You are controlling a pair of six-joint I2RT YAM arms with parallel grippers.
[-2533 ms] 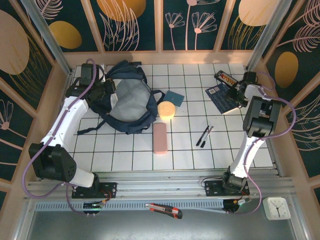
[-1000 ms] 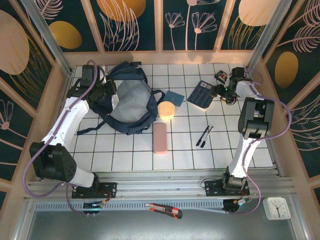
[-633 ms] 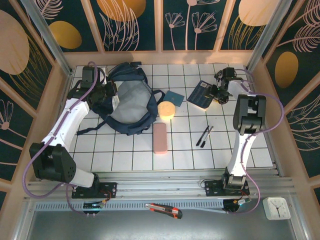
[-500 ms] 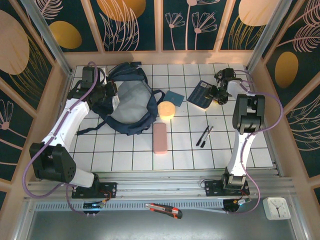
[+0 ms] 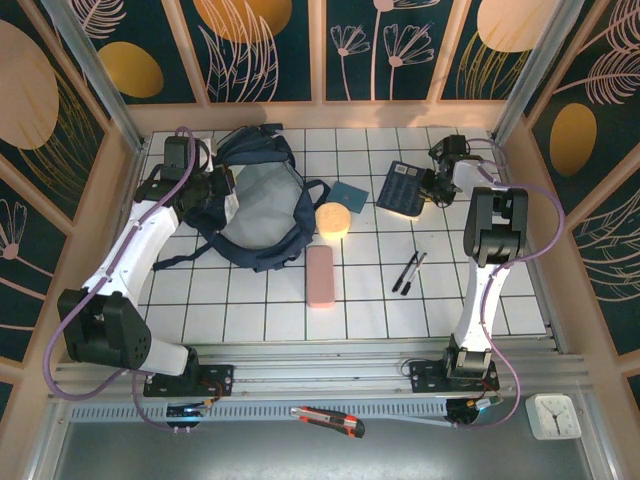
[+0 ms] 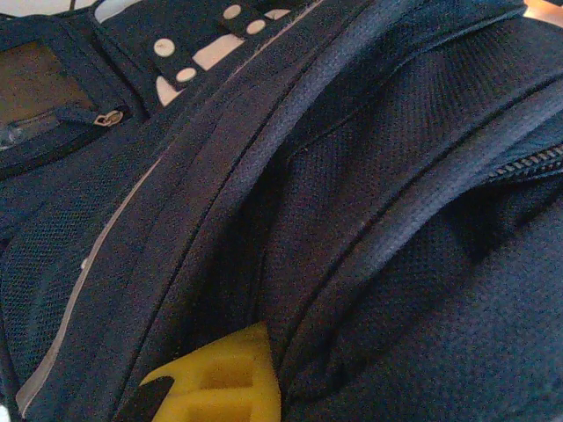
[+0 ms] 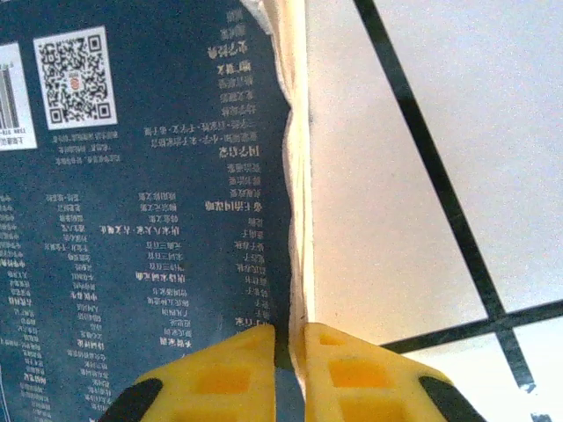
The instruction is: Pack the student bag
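The student bag (image 5: 255, 205), a big navy backpack, lies at the back left of the white tiled table with its grey inside showing. My left gripper (image 5: 213, 190) is shut on a fold of the bag's left edge. In the left wrist view one yellow finger (image 6: 220, 387) presses into the navy mesh (image 6: 378, 176); the other finger is hidden by fabric. My right gripper (image 7: 297, 341) is closing on the page edge of a dark blue book (image 7: 149, 193) with white print. From above, that book (image 5: 402, 187) lies at the back right, with the right gripper (image 5: 430, 186) at its right edge.
A cream round object (image 5: 333, 219), a small teal notebook (image 5: 349, 193) and a pink pencil case (image 5: 320, 275) lie right of the bag. Two pens (image 5: 408, 271) lie mid-right. A dark item (image 5: 441, 152) sits behind the right wrist. A utility knife (image 5: 330, 421) and a clock (image 5: 550, 415) lie off the table.
My right gripper is closing on the book's edge. Earlier the book was dragged left from the back right corner. The left arm has stayed on the bag.
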